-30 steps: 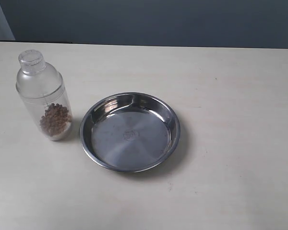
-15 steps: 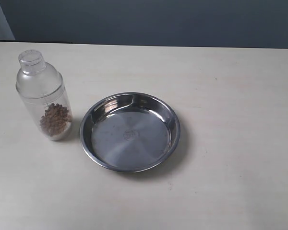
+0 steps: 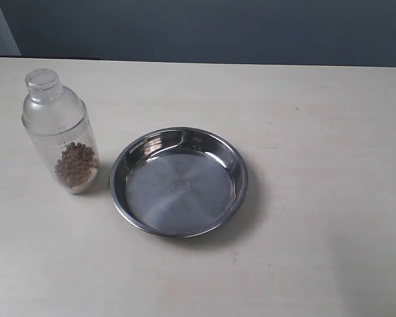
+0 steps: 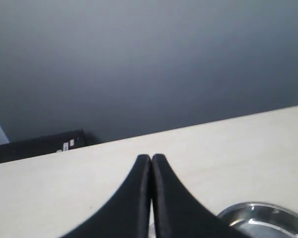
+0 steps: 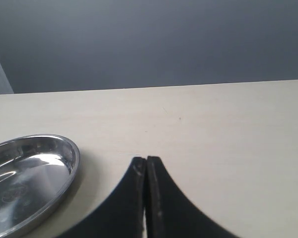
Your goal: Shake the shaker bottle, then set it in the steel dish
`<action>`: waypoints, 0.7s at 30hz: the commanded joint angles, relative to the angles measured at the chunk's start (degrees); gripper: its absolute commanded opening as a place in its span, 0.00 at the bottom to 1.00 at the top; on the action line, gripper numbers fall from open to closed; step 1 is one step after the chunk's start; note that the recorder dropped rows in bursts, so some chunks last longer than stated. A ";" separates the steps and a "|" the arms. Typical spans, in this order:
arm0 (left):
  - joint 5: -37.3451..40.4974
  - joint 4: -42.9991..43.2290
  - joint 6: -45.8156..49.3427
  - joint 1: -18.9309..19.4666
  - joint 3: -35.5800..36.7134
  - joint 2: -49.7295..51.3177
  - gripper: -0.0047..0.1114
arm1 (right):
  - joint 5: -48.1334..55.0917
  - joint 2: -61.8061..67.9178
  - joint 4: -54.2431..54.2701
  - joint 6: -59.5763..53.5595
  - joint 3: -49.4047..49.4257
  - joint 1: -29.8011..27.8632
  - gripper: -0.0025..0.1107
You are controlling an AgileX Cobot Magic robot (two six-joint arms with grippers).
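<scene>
Left tool (image 4: 151, 158) jaws pressed together above table (image 4: 248, 144); steel dish (image 4: 268, 218) rim nearby.

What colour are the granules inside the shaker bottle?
Brown granules in the shaker bottle; clearest in the exterior view.

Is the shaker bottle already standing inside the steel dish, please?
No, the shaker bottle stands upright on the table to the left of the steel dish, outside its rim.

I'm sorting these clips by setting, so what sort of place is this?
Most likely a lab or test bench, not a home kitchen: a plain pale table, a flat dark grey wall behind it, and only a shaker bottle and an empty steel dish laid out.
</scene>
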 commanded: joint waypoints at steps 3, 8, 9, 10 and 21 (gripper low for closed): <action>12.96 8.05 -7.38 0.23 -12.77 10.33 0.04 | -0.68 -0.25 0.22 0.00 0.07 -0.24 0.01; 5.38 8.53 -6.32 0.23 -11.20 11.32 0.13 | -0.68 -0.25 0.22 0.00 0.07 -0.24 0.01; 2.48 8.06 -6.32 0.23 -9.91 10.70 0.15 | -0.68 -0.25 0.22 0.00 0.07 -0.24 0.01; -2.36 6.85 -6.32 0.23 -7.54 9.56 0.17 | -0.68 -0.25 0.22 0.00 0.07 -0.24 0.01; -60.35 3.46 -11.25 -0.05 36.30 8.95 0.20 | -0.77 -0.25 0.22 0.00 0.07 -0.24 0.01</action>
